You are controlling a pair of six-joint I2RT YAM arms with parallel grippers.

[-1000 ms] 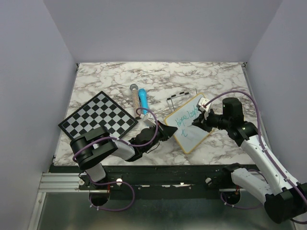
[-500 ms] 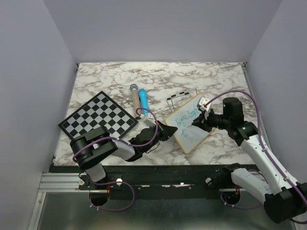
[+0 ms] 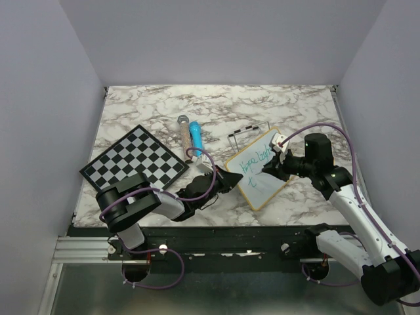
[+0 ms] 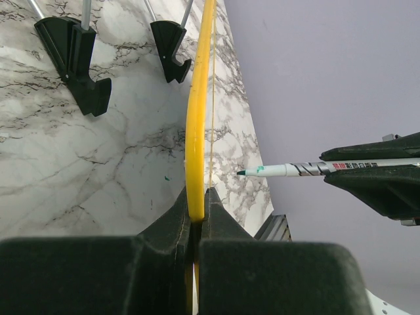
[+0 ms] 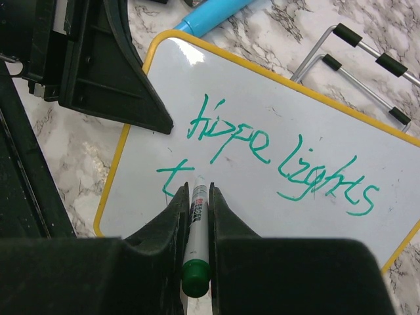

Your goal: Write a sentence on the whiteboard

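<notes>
A marble-patterned worktop in white and grey carries everything. On its left part lies a square black-and-white chessboard, turned cornerwise. Right of centre is the small white rectangular whiteboard with its rounded yellow-wood frame, set at a slant between the two arms.

The left hand reaches in from the near left, and its jaws are clamped narrowly on the whiteboard's frame at the left edge. The left wrist view shows the whiteboard edge-on, running straight into the left hand. The right hand hangs over the board's right half. Its jaws are pressed tight on the barrel of a green marker.

Behind the board stands a thin grey wire stand with black feet. Left of that lie a blue cylinder and a tan stick with a grey head, side by side.

The green marker points its tip at the board face, and a slight gap shows there in the left wrist view. The green handwritten sentence reads "Hope lights". A lone "t" sits on the second line, just left of the tip.
</notes>
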